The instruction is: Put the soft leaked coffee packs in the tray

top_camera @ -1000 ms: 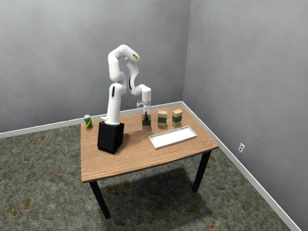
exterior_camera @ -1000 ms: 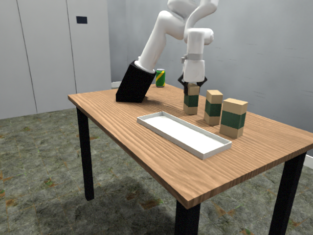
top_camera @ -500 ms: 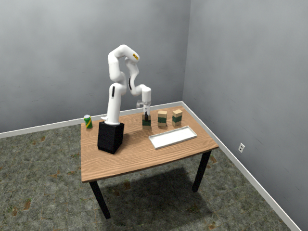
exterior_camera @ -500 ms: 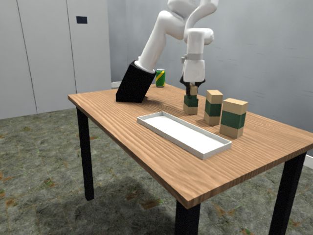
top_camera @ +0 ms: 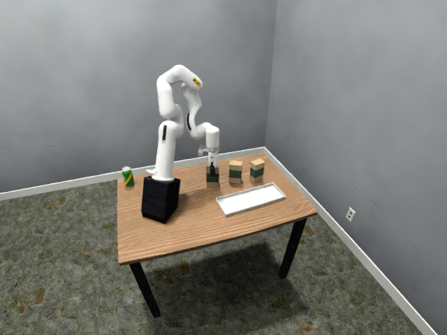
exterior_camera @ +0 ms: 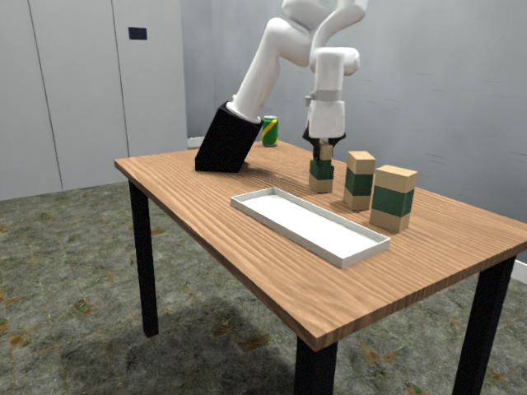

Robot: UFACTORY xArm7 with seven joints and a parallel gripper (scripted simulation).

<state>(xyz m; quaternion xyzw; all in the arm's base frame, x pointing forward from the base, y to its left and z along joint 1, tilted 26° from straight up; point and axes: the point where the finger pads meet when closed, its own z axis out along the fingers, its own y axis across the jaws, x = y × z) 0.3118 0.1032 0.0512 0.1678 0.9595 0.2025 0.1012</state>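
Observation:
Three tan coffee packs with green bands stand in a row on the table behind a white tray (top_camera: pixel 230 209) (exterior_camera: pixel 263 214). My gripper (top_camera: pixel 212 169) (exterior_camera: pixel 324 151) comes straight down and is shut on the top part of the first pack (top_camera: pixel 213 179) (exterior_camera: pixel 321 174), the one nearest the arm's base. This pack stands upright on the table. The middle pack (top_camera: pixel 235 171) (exterior_camera: pixel 358 180) and the far pack (top_camera: pixel 257 169) (exterior_camera: pixel 393 197) stand upright, apart from the gripper. The tray holds nothing.
The arm's black base block (top_camera: pixel 160 198) (exterior_camera: pixel 225 143) stands on the wooden table (top_camera: pixel 195 230) (exterior_camera: pixel 297 293). A green and yellow can (top_camera: pixel 128 176) (exterior_camera: pixel 269 131) stands at the table's back corner behind the base. Room walls stand close behind the table.

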